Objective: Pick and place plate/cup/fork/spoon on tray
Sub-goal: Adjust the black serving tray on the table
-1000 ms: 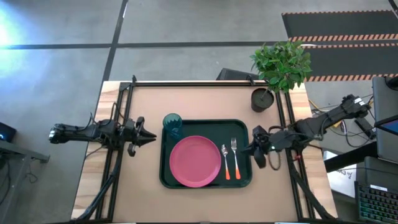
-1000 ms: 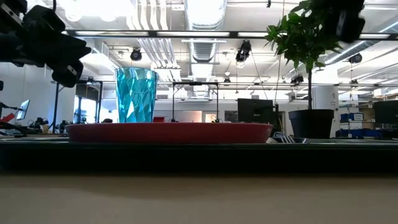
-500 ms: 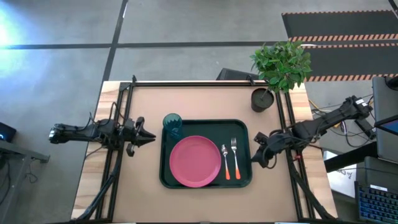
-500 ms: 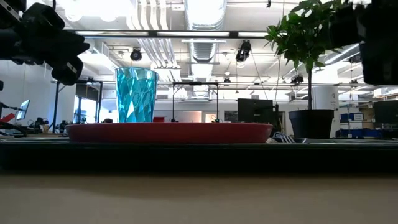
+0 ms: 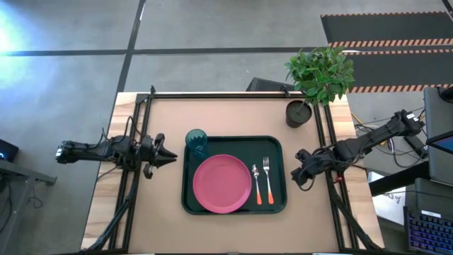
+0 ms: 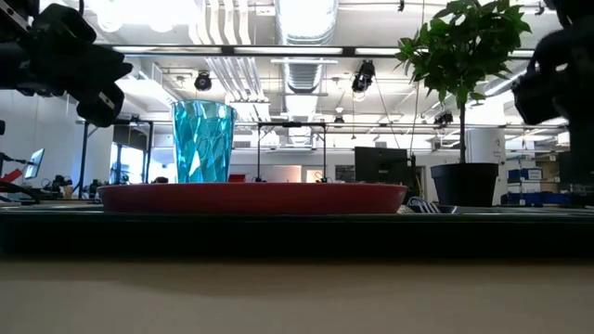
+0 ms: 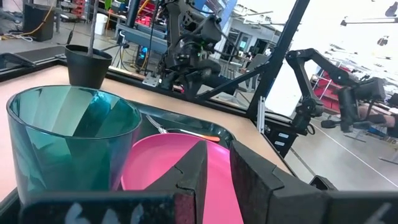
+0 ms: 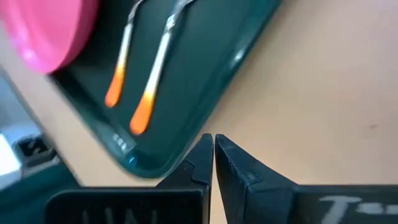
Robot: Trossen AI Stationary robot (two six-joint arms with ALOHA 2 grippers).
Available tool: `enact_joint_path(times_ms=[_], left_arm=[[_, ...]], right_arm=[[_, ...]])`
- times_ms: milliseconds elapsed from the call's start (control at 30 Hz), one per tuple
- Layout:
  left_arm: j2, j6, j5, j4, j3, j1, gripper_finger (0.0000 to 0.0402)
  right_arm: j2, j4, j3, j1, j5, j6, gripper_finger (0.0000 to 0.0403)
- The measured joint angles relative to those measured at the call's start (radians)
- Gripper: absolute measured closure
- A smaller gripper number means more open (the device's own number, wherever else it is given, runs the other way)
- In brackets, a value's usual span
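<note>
Where it sits flat, round glossy plate [image 5: 222, 183] covers part of ridged tray [image 5: 233, 142].

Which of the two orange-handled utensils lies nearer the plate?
The spoon, with the oval bowl, lies beside the plate; the tined fork lies on its far side, toward the right gripper.

High view: overhead, straight down, whole table. Low view: table-top height, level, close to tray [image 6: 297, 232] rim, facing room. Left wrist view: near cup [image 7: 68, 146], looking across tray toward 3 o'clock side. Right wrist view: angled down, close over tray's 3 o'clock edge. All share tray
</note>
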State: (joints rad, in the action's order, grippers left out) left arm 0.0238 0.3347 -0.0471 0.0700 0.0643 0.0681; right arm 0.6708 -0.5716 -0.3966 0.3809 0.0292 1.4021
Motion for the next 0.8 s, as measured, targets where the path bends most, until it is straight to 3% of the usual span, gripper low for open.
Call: enact_joint_path(times_ms=[200,467,800], left_arm=[[0.001,0.000,0.000,0.000,-0.001,0.000,0.0349],[0.001,0.001,-0.001,0.000,-0.001,0.000,0.0349],[0.001,0.003,-0.001,-0.001,0.000,0.000,0.0349]], right_arm=[[-0.005,0.060,0.108,-0.002,-0.055,0.095,0.0394],[-0.009,0.479,0.297,-0.002,-0.057,0.110,0.0394],[-0.008,0.546,0.338,-0.002,-0.097,0.125,0.0394]])
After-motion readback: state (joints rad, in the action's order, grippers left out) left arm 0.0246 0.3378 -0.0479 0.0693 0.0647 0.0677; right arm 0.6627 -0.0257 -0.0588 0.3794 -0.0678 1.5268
